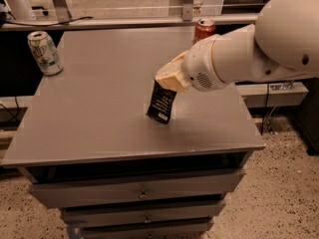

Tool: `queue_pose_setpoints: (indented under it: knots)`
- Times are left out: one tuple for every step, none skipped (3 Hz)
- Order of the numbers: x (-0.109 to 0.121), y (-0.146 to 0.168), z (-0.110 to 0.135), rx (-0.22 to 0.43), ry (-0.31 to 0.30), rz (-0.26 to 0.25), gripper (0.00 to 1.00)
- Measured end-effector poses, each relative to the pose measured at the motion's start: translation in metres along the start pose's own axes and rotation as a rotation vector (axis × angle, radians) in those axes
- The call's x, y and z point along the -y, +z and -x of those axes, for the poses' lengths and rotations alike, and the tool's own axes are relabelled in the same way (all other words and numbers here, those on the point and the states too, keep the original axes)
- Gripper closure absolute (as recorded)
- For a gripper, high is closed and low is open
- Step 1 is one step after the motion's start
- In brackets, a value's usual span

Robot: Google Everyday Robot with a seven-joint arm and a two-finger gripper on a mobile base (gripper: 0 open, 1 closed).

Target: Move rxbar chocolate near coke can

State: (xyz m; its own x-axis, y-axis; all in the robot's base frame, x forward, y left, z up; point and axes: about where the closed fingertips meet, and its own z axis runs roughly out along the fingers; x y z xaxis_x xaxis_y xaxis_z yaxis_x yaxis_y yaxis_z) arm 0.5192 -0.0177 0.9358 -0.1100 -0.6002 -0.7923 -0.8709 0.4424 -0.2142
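Note:
My gripper [167,81] is shut on the top end of the rxbar chocolate [162,102], a black wrapper with white lettering. The bar hangs almost upright above the middle of the grey table [99,113], its lower end just off the surface. The red coke can [203,29] stands at the table's far right edge, partly hidden behind my white arm [249,54]. The bar is well in front and left of the can.
A white and green can [45,53] stands at the table's far left corner. Drawers [139,193] sit below the table top. A rail and dark shelf run behind the table. The floor to the right is speckled.

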Motion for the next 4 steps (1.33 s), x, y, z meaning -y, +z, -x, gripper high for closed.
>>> queue_pose_setpoints:
  knots:
    - [0.01,0.002,0.004,0.001,-0.023,-0.021,1.0]
    - [0.049,0.009,0.003,0.018,-0.031,-0.082,1.0]
    - [0.096,0.018,-0.011,0.041,-0.009,-0.158,1.0]
    - [0.134,0.028,-0.026,0.053,0.016,-0.222,1.0]
